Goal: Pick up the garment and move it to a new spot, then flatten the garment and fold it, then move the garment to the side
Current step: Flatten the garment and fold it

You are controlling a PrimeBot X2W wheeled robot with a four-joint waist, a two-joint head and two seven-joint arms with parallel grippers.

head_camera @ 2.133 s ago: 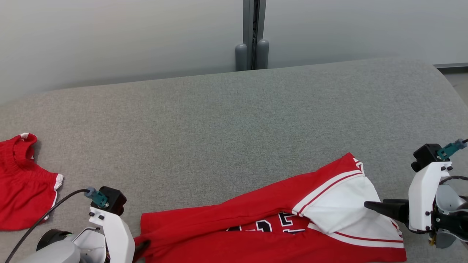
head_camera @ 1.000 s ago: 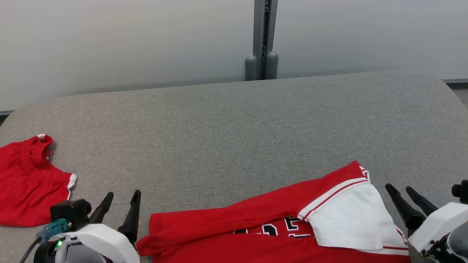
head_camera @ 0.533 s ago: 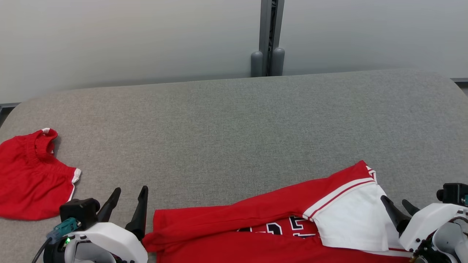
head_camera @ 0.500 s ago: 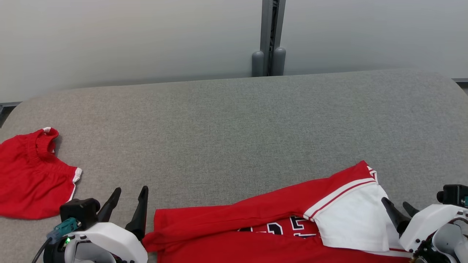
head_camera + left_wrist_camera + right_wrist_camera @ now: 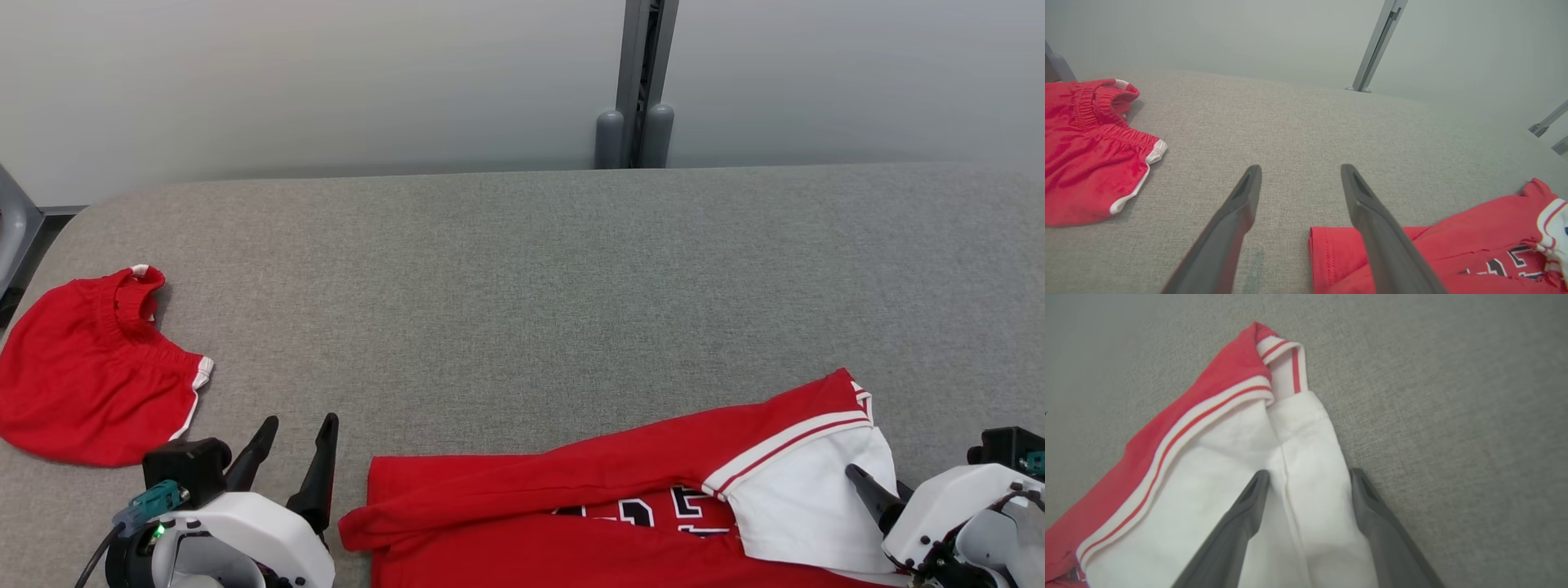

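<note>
The garment (image 5: 612,506) lies at the near edge of the grey surface (image 5: 522,286), with wide free room behind it. The red shorts (image 5: 82,376) lie near the left edge. In the right wrist view, the right gripper (image 5: 1309,473) is spread wide over the white sleeve's seam; I cannot tell if it touches. The left gripper (image 5: 299,420) is also wide and holds nothing, just beside the garment's left corner.
</note>
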